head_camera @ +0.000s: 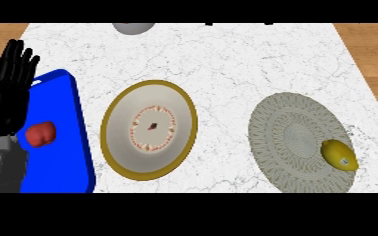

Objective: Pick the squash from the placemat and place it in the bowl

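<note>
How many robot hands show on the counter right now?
1: the black left hand, open, fingers up, at the view's left edge beside the blue tray. The right hand is not in view.

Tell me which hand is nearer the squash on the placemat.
Only the left hand shows, open and upright at the view's left edge, far across the counter from the squash, with the bowl between them. The right hand is not in view, so no comparison is possible.
</note>
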Action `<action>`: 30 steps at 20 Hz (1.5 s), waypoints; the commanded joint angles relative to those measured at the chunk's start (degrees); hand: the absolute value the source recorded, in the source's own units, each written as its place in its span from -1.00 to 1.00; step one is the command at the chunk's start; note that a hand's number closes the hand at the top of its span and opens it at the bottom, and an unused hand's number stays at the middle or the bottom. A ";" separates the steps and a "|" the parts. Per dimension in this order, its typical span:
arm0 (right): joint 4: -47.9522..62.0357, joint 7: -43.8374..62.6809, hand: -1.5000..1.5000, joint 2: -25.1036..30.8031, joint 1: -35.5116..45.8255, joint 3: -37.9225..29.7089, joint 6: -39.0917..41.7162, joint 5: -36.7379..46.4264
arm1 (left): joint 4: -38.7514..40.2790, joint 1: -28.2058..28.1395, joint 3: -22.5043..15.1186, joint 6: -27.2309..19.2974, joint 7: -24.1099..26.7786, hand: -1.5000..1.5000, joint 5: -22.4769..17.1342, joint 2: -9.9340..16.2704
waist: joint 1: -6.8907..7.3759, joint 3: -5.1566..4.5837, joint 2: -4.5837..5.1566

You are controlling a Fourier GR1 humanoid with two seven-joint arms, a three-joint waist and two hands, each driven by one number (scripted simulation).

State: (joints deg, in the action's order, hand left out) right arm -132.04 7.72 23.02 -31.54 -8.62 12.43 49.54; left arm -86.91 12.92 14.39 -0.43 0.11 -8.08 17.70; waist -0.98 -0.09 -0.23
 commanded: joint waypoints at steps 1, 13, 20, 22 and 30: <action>-14.01 2.77 1.00 -0.11 0.73 -2.08 5.16 -5.89 | 0.41 0.06 -0.83 -1.15 1.20 0.00 1.49 -1.07 | 0.02 -0.02 0.05; -16.11 16.25 1.00 -13.80 19.37 17.98 11.83 -5.89 | 1.92 3.00 -0.56 0.85 -0.53 0.00 0.19 0.59 | 1.31 -0.24 0.06; -10.91 38.71 1.00 -22.25 40.95 27.70 21.36 -2.35 | 0.11 1.97 -0.51 1.01 -0.75 0.00 -0.18 0.35 | 1.97 -0.18 -0.08; -6.72 45.66 1.00 -22.81 47.70 32.54 21.53 -3.20 | -0.17 1.13 -2.14 -0.02 0.18 0.00 1.18 -1.58 | 1.79 -0.10 -0.02; 19.87 59.22 1.00 -22.98 68.70 41.33 3.81 -10.37 | 3.03 1.70 -1.25 0.86 2.24 0.00 0.95 -1.31 | 2.25 -0.01 0.23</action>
State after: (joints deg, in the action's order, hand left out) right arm -120.21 57.51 0.71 29.79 28.49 22.20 42.12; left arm -84.13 15.28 12.97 -0.07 1.64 -6.82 16.59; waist 1.15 -0.17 -0.04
